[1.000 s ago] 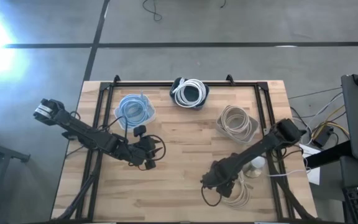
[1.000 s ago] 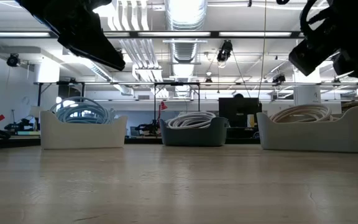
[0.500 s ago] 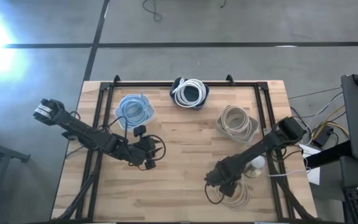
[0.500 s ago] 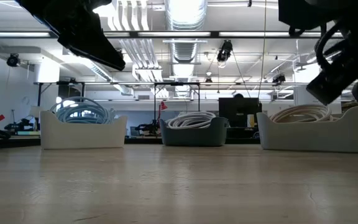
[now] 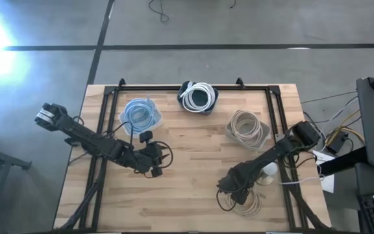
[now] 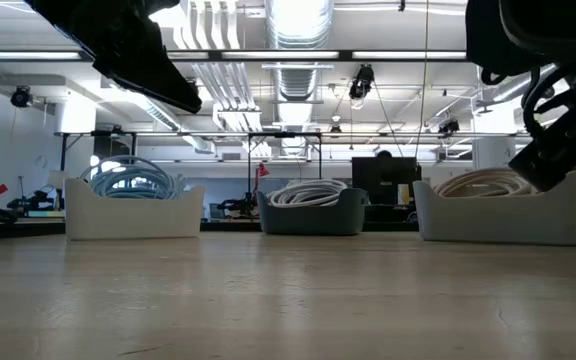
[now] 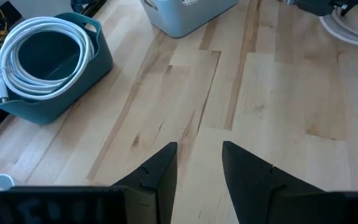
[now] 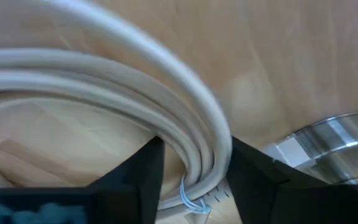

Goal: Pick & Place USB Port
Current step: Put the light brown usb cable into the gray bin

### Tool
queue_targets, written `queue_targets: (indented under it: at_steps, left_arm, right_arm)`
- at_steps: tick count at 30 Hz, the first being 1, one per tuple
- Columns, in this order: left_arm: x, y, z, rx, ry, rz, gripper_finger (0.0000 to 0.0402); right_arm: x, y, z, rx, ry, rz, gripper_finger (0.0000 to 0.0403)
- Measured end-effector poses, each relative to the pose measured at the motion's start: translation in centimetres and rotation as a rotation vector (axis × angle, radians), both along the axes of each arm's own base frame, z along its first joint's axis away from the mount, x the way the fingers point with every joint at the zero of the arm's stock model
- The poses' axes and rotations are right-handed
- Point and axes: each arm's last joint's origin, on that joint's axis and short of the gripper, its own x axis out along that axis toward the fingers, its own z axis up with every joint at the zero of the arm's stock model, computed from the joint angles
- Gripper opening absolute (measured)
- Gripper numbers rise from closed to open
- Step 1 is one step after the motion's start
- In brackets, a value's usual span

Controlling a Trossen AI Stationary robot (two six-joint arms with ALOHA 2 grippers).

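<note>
A loose coil of beige cable (image 5: 252,204) lies flat on the table near its near right corner. My right gripper (image 5: 236,190) hangs over the coil's left side, pointing down and open. In the right wrist view the gripper (image 8: 196,144) straddles the coil's bundled strands (image 8: 104,68), which carry a thin twist tie (image 8: 191,200). My left gripper (image 5: 156,165) waits open over the middle-left of the table, above bare wood in its wrist view (image 7: 199,158). My right gripper comes from above with one finger (image 8: 143,167) on either side of the coil's strands (image 8: 199,155), across their run. The coil lies on the table. Whether the fingers touch the strands, I cannot tell.
Three bins stand along the far side: one with blue cable (image 5: 140,115), a teal one with white cable (image 5: 198,97), one with beige cable (image 5: 247,127). A shiny round metal thing (image 5: 269,170) sits just right of the coil, close to my right gripper (image 8: 328,140).
My right gripper has moved a little toward the table's right edge and down, onto the beige coil. The left arm and the coil have kept still.
</note>
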Motion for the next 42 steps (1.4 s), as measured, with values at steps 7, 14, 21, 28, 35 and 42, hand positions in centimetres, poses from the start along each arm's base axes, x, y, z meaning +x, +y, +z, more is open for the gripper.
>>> queue_targets:
  at_steps: [7,14,21,28,35,42]
  left_arm:
    - [0.0,0.0,0.0,0.011,0.004,-0.006,0.0135]
    - [0.0,0.0,0.0,0.030,0.010,-0.014,0.0135]
    - [0.0,0.0,0.0,0.032,0.010,-0.013,0.0135]
    - [0.0,0.1,0.0,0.038,0.008,-0.006,0.0135]
    - [0.1,0.0,0.1,0.034,-0.001,-0.006,0.0135]
    - [0.1,0.1,0.1,0.037,-0.002,-0.001,0.0135]
  right_arm:
    - [0.3,0.2,0.0,-0.009,-0.027,-0.023,0.0070]
    - [2.1,1.0,1.3,-0.031,-0.142,-0.012,0.0030]
    - [4.5,1.6,3.8,-0.101,-0.316,-0.008,0.0041]
    - [6.8,0.4,6.5,-0.240,-0.468,0.057,0.0040]
    - [8.4,-2.8,9.0,-0.409,-0.480,0.130,0.0039]
    - [7.7,-6.8,11.3,-0.639,-0.295,0.105,0.0039]
